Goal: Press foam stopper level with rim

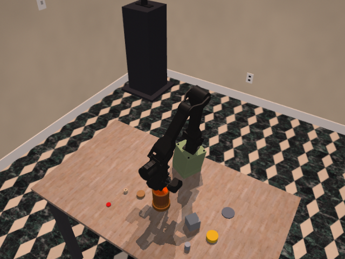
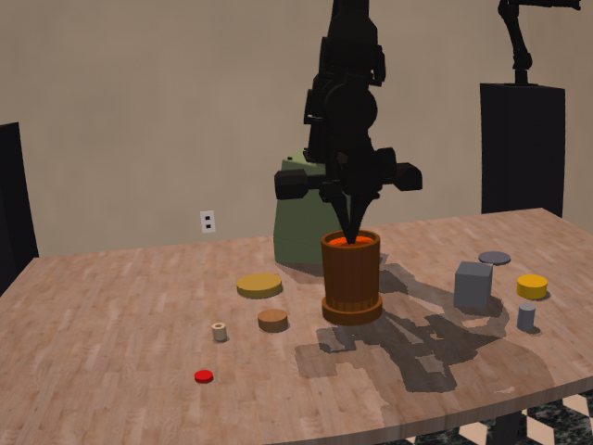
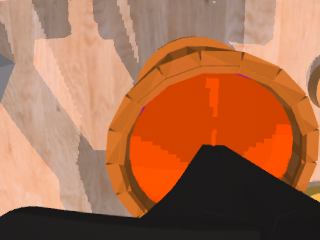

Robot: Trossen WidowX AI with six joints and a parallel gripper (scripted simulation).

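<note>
Tool [image 1: 161,190] [image 2: 351,241] [image 3: 211,155] fingertips together, gripping nothing, pointing down inside the rim of an upright brown jar [image 1: 160,198] [image 2: 350,277] [image 3: 117,147]; orange foam stopper [image 1: 164,190] [image 2: 337,240] [image 3: 175,110] below that rim; jar on the wooden desk [image 1: 89,167] [image 2: 119,297] [image 3: 65,165].

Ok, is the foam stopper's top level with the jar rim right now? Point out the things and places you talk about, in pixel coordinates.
No, the orange stopper [image 2: 337,240] [image 3: 250,110] sits below the jar's rim [image 2: 327,237] [image 3: 118,145], inner wall showing above it.

Table surface [image 1: 91,167] [image 2: 119,397]: wood finish. Items noted thereon: one gray cube [image 1: 192,222] [image 2: 473,285], one upright gray cylinder [image 1: 187,247] [image 2: 525,317] near a yellow disc [image 1: 212,236] [image 2: 531,286], one flat dark gray disc [image 1: 228,212] [image 2: 494,258], one small red disc [image 1: 108,204] [image 2: 203,375], one small beige tube [image 1: 125,191] [image 2: 219,332], standing.
</note>
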